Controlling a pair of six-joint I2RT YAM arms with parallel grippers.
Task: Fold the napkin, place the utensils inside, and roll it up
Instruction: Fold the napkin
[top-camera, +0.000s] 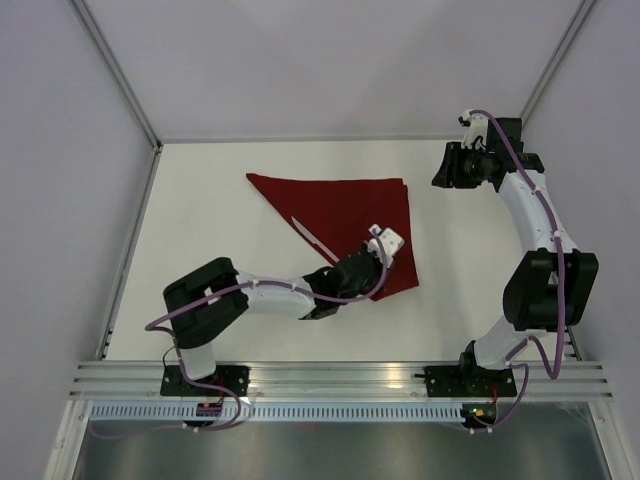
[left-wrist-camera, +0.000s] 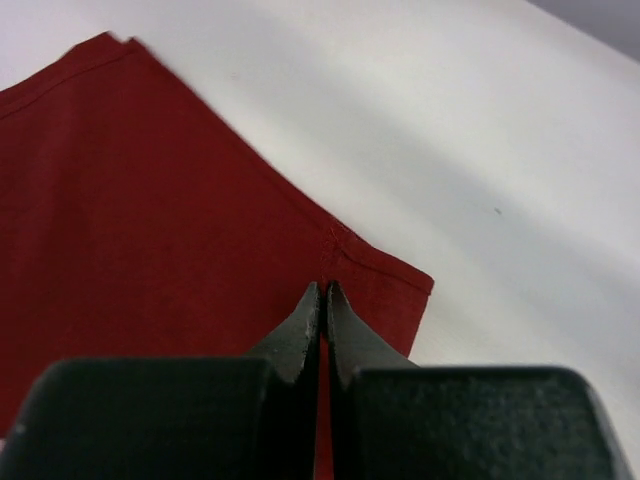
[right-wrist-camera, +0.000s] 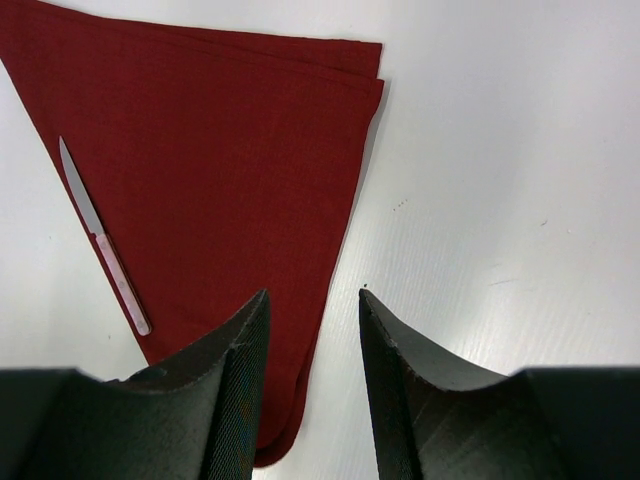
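The dark red napkin (top-camera: 345, 210) lies folded into a triangle on the white table. The small knife (top-camera: 312, 238), with a silver blade and a pale pink handle, lies along the napkin's left slanted edge; it also shows in the right wrist view (right-wrist-camera: 105, 245). My left gripper (top-camera: 385, 243) is low over the napkin's right edge near its near corner. Its jaws are shut (left-wrist-camera: 325, 288) and pinch a small pucker of the napkin (left-wrist-camera: 150, 200) at the hem. My right gripper (top-camera: 450, 165) is open and empty, raised beside the napkin's far right corner (right-wrist-camera: 312, 300), apart from the cloth (right-wrist-camera: 220, 150).
The white table (top-camera: 200, 200) is walled by pale panels at the back and sides. An aluminium rail (top-camera: 340, 378) runs along the near edge with both arm bases on it. My left arm lies across the table in front of the napkin.
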